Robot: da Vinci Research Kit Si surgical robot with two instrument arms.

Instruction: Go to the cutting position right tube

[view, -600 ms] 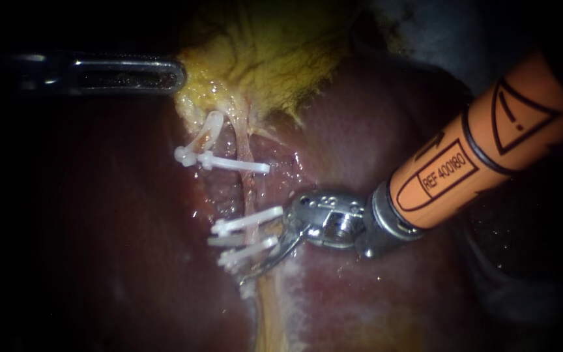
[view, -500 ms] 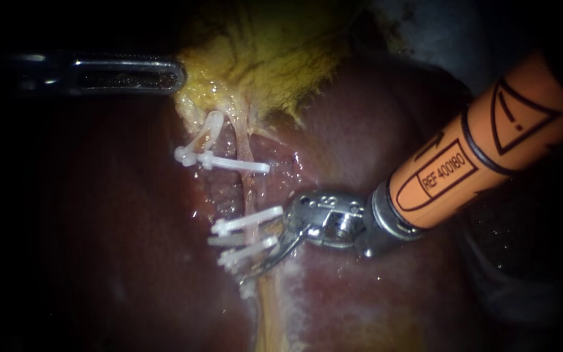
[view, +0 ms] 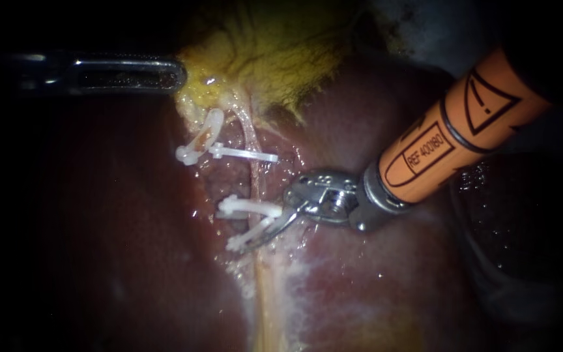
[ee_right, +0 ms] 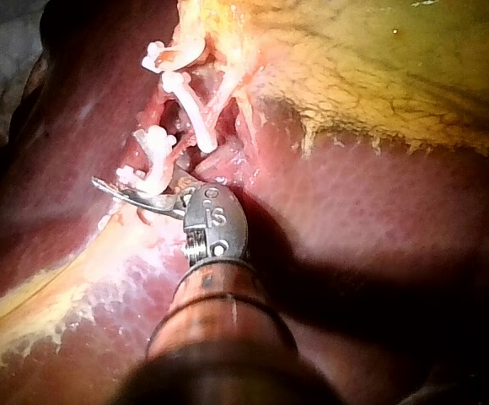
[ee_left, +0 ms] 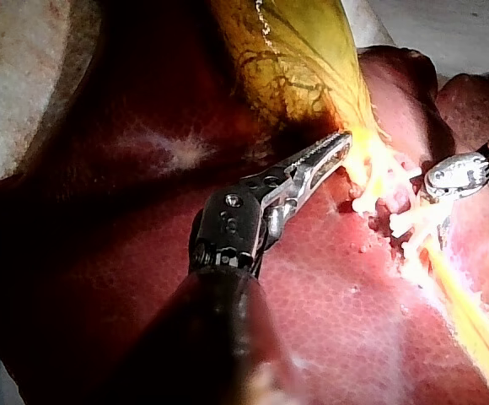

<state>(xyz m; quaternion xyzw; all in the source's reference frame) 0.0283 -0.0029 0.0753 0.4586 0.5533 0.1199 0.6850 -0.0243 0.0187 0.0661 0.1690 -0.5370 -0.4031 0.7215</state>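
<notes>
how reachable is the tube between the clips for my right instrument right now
Probably yes: the right instrument reaches the lower clips beside the tube, and the bare stretch up to the upper clip shows nothing across it.

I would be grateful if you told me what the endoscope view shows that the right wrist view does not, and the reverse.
Only the endoscope view shows my left instrument, its tip at the yellow edge of the gallbladder. The right wrist view shows more of the gallbladder's broad veined surface stretching far beyond the clips. Both show my right instrument with its tip at the lower clips, the upper clip, the pale tube they sit on, and the dark red liver around them.
</notes>
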